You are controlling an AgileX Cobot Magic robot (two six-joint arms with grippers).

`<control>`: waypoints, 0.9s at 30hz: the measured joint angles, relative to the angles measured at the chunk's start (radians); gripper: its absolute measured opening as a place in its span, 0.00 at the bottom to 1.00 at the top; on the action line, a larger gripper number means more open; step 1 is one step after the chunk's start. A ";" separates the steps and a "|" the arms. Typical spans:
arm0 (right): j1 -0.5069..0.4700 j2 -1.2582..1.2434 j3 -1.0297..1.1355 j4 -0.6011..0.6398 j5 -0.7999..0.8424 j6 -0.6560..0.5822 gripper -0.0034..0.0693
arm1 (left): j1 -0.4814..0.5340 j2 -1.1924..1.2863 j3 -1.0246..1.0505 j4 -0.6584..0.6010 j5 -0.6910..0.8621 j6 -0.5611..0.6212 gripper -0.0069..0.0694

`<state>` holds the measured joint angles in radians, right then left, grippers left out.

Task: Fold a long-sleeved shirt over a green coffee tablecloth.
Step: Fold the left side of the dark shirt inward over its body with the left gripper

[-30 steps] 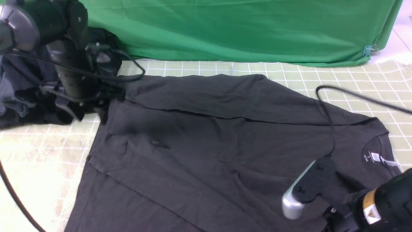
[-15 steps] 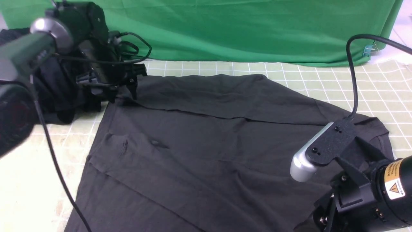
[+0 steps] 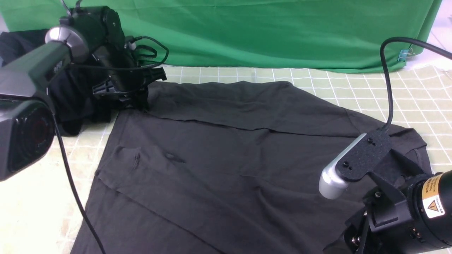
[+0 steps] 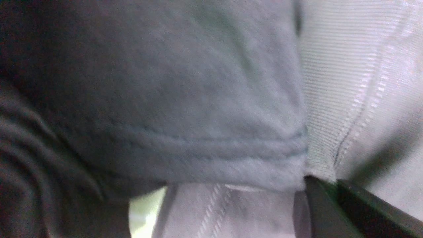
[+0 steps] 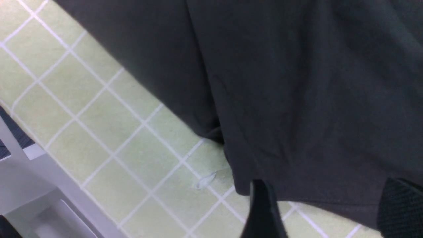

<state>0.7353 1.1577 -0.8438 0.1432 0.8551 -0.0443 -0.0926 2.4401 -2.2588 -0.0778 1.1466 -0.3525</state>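
Note:
The long-sleeved shirt (image 3: 229, 158) lies spread out, dark charcoal, on the green coffee tablecloth (image 3: 388, 88). My left gripper (image 3: 141, 102) is at the shirt's far left corner. In the left wrist view its jaws (image 4: 322, 181) are together, pinching a stitched hem of the shirt (image 4: 198, 99), which fills the frame. My right arm (image 3: 388, 211) is raised at the near right over the shirt's edge, and its jaws are hidden in the front view. In the right wrist view the right gripper (image 5: 330, 211) is open, with the shirt's hem (image 5: 297, 82) below it on the tablecloth (image 5: 99, 115).
A black bundle of garments (image 3: 70, 98) lies at the far left behind the left arm. A plain green backdrop cloth (image 3: 265, 31) hangs along the back, with a blue clip (image 3: 404, 54) at its right end. The table's grey edge (image 5: 33, 185) runs near the right gripper.
The left arm swung toward the back, set its gripper on the shirt's far left corner and closed. The right arm rose, then stayed still.

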 joint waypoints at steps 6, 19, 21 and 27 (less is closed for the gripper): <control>0.000 0.000 0.000 -0.015 0.000 0.000 0.65 | -0.001 -0.056 -0.027 -0.038 0.061 0.023 0.11; 0.000 0.000 0.000 -0.049 0.000 0.007 0.65 | -0.048 -0.258 0.232 -0.033 0.062 0.063 0.11; 0.000 0.000 0.000 -0.063 0.000 0.015 0.65 | -0.052 -0.313 0.325 -0.019 0.065 0.053 0.11; 0.000 0.000 0.000 -0.080 0.002 0.022 0.65 | -0.061 -0.451 0.515 0.039 0.065 0.022 0.11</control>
<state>0.7353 1.1577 -0.8438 0.0630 0.8573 -0.0219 -0.1536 1.9893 -1.7440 -0.0393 1.2114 -0.3308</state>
